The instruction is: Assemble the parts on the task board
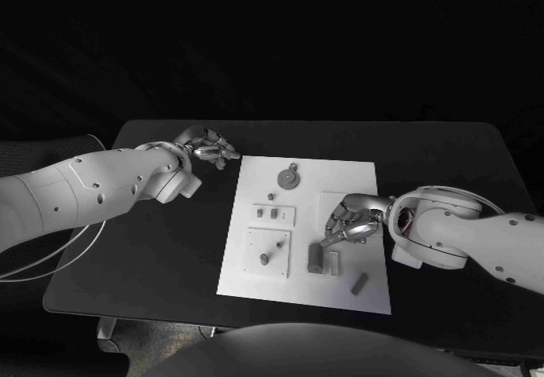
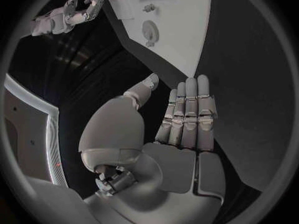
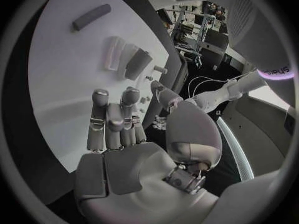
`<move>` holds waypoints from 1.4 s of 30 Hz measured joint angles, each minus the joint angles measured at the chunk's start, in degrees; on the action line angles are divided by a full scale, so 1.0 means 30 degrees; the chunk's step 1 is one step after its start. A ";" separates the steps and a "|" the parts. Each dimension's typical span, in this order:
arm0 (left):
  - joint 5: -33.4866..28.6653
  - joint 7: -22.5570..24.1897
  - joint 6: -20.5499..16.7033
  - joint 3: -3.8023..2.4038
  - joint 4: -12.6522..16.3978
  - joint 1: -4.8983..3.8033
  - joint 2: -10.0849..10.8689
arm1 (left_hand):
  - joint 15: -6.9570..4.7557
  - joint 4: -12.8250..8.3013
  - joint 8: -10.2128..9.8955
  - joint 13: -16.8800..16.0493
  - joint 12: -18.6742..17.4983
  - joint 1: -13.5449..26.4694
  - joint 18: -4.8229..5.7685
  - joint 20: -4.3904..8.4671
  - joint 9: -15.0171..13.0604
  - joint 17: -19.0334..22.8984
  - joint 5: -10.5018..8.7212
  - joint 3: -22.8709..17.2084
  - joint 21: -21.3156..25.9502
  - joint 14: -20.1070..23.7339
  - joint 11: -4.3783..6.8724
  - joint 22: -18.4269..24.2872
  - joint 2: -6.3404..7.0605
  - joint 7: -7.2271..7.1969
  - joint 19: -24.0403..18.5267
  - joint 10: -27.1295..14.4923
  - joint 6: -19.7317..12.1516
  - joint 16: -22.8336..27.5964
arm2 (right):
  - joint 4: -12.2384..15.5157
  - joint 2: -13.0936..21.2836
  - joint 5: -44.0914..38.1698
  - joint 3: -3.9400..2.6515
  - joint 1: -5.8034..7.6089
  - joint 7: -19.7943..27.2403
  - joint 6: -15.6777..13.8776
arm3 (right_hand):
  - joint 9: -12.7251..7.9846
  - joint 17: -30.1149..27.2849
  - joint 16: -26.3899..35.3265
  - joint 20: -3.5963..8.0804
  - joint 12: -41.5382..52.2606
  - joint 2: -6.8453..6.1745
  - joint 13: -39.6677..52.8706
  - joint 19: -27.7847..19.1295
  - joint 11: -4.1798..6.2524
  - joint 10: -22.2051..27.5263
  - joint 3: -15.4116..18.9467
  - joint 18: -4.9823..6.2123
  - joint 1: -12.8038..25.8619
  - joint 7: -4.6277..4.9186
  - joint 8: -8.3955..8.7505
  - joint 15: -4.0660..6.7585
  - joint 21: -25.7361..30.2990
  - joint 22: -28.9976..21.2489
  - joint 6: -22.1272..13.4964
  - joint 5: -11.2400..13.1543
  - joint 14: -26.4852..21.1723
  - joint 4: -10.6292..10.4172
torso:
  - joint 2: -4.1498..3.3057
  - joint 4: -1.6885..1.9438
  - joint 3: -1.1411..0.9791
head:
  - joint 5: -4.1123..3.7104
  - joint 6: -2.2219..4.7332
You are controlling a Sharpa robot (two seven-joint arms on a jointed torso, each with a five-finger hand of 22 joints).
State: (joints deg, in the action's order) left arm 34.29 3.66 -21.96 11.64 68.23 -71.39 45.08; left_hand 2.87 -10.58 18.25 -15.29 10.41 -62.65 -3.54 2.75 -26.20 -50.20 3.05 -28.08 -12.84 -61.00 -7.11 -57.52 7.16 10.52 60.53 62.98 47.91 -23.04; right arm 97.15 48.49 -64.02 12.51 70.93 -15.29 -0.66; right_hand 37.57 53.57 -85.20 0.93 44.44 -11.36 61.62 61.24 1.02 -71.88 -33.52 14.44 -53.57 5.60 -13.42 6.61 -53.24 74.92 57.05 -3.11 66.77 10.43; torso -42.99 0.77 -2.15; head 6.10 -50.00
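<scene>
The white task board (image 1: 340, 184) lies in the middle of the black table. On it are a round grey disc (image 1: 292, 179) near the far edge, a small peg (image 1: 271, 196), two small pieces (image 1: 270, 212) on a raised square, a grey block (image 1: 315, 258) and a loose bar (image 1: 359, 284) near the front right corner. My right hand (image 1: 354, 221) hovers over the board's right side, beside the block (image 3: 137, 63), fingers (image 3: 115, 119) partly bent and empty. My left hand (image 1: 207, 147) is over the table off the board's far left corner, fingers (image 2: 190, 112) straight, holding nothing.
A second raised square with a peg (image 1: 266, 255) sits at the board's front left. In the left wrist view, black table (image 2: 249, 84) shows along the board's lower and right edges. The bar (image 3: 91, 17) lies apart from the other pieces.
</scene>
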 measured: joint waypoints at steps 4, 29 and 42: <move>0.0001 0.0000 0.0003 0.0001 -0.0009 0.0001 0.0002 | 0.0000 0.0000 0.0000 0.0000 0.0000 0.0000 -0.0002 0.0000 0.0018 -0.0016 0.0000 0.0000 0.0000 0.0000 0.0000 0.0001 0.0000 0.0000 0.0000 0.0000 0.0000 0.0000 | 0.0406 0.0067 -0.1320 0.0011 -0.0021 0.1353 -0.0222 | 0.0199 -0.0239 0.0000 0.0000 0.0503 0.0364 0.0213 0.0001 0.0042 -0.0043 0.0115 -0.0067 -0.1175 -0.0271 -0.0325 -0.0022 0.0000 0.0000 0.0378 0.0000 0.0033 0.1163 | -0.0005 0.0004 0.0002 | -0.0004 0.0000; 0.0006 0.0001 0.0038 0.0027 0.0021 0.0003 0.0000 | 0.0000 0.0000 0.0000 0.0000 0.0000 0.0000 -0.0002 -0.0003 0.0017 -0.0038 0.0000 0.0000 0.0001 0.0000 0.0000 -0.0013 0.0000 0.0000 -0.0003 0.0000 0.0000 0.0073 | 0.0582 -0.0445 -0.7582 0.0102 -0.1647 0.4146 -0.1843 | 0.5041 0.0284 0.0108 -0.0104 0.3399 0.0648 0.0971 0.0371 0.1064 -0.0237 0.0525 0.0075 -0.2436 -0.1272 -0.2999 0.0315 0.0000 -0.0003 0.2611 0.0000 0.0576 0.1923 | -0.0009 0.0011 0.0020 | 0.0015 0.0000; 0.0009 0.0001 0.0083 0.0036 0.0022 0.0003 0.0026 | 0.0000 -0.0001 0.0000 0.0000 0.0000 0.0000 0.0000 -0.0005 0.0015 -0.0056 0.0000 -0.0001 0.0001 0.0000 0.0000 -0.0027 0.0000 0.0000 -0.0005 0.0000 0.0000 0.0073 | 0.0180 -0.0756 -0.8707 0.0113 -0.1973 0.4237 -0.1945 | 0.5436 0.0390 0.0108 -0.0104 0.3513 0.0755 0.0919 0.0370 0.1065 -0.0236 0.0525 0.0074 -0.2543 -0.1273 -0.3016 0.0286 0.0000 -0.0004 0.2611 0.0000 0.0677 0.1923 | -0.0009 0.0020 0.0033 | 0.0022 0.0000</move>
State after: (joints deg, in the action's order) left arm 34.32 3.67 -21.71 11.75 68.30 -71.38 45.16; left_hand 2.87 -10.58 18.25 -15.29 10.41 -62.65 -3.54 2.74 -26.15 -50.37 3.05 -28.08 -12.84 -61.00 -7.11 -57.60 7.16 10.52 60.51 62.98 47.91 -22.82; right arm 97.69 46.22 -90.14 12.85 65.01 -2.58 -6.50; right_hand 53.88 54.74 -84.88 0.61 54.98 -9.10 64.37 62.35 4.21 -72.59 -31.94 14.66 -61.20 1.78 -22.47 7.46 -53.24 74.91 64.89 -3.11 68.80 16.20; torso -43.02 0.83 -2.05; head 6.17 -50.00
